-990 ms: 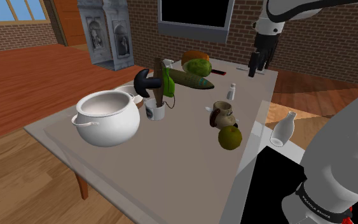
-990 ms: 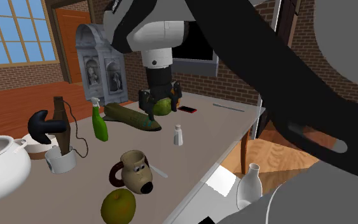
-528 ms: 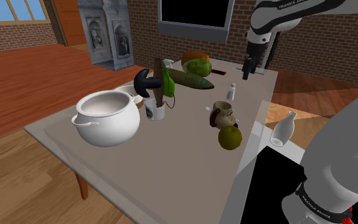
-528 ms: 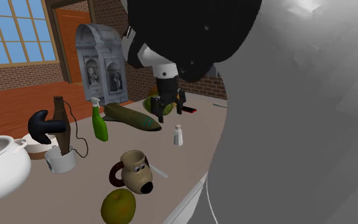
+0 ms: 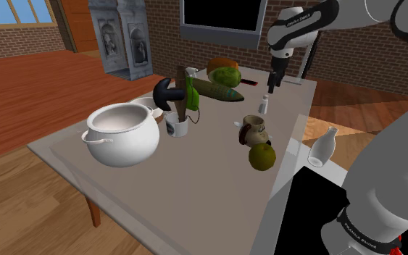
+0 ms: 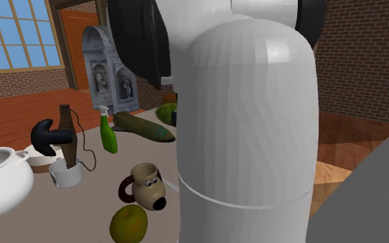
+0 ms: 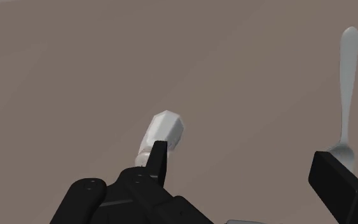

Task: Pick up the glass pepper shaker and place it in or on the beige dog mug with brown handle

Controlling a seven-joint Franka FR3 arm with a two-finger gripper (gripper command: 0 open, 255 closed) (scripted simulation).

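The small pale pepper shaker (image 5: 264, 103) stands upright on the grey-brown table, toward its far end. My black gripper (image 5: 272, 79) hangs just above it, slightly farther back. In the wrist view the gripper (image 7: 247, 173) is open, and the shaker (image 7: 165, 132) sits right behind one fingertip (image 7: 158, 160), not between the fingers. The beige dog mug with brown handle (image 5: 255, 130) stands nearer than the shaker, seen too as the dog mug (image 6: 148, 185) in the second exterior view, where my white arm covers the shaker's spot.
A green apple (image 5: 262, 156) lies just in front of the mug. A spoon (image 7: 347, 76) lies beyond the other finger. A green spray bottle (image 5: 190, 90), a white cup (image 5: 175, 125) and a white pot (image 5: 122, 134) stand toward the shoulder view's left. A white bottle (image 5: 323, 147) sits by the stand.
The gripper has swung toward the shoulder view's left and come down over the shaker. In the second exterior view the arm now hides the shaker.
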